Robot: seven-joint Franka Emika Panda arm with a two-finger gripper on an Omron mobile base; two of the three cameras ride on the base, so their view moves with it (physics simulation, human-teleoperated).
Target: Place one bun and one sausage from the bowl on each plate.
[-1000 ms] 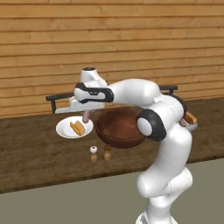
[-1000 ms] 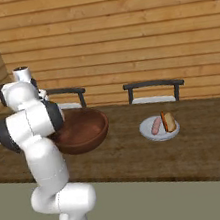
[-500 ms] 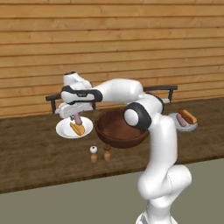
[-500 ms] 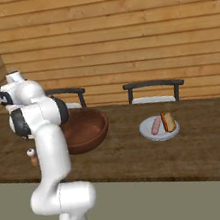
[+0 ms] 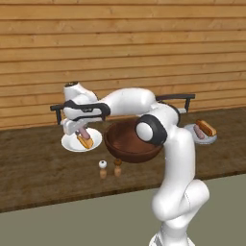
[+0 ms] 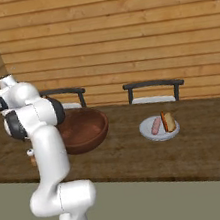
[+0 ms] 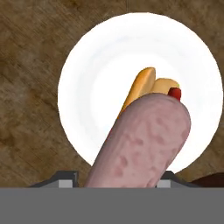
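Observation:
My gripper point(image 5: 78, 129) hangs just above the left white plate point(image 5: 95, 141), shut on a pink sausage point(image 5: 84, 133) that points down at it. An orange-brown bun point(image 5: 86, 142) lies on that plate. In the hand view the sausage point(image 7: 146, 140) fills the space between the fingers and partly covers the bun point(image 7: 141, 85) on the plate point(image 7: 100, 78). The dark reddish-brown wooden bowl point(image 5: 126, 144) stands right of the gripper; it looks empty. The right plate point(image 6: 148, 131) carries a sausage point(image 6: 156, 125) and a bun point(image 6: 168, 121).
Two small shakers point(image 5: 103, 168) point(image 5: 117, 167) stand in front of the bowl near the counter's front edge. Two dark chair backs point(image 6: 152, 84) point(image 6: 63, 92) rise behind the counter against the wooden wall. My own arm blocks the left plate in the right base view.
The arm has shifted a little left above the left plate, carrying the sausage with it and lowering it toward the bun.

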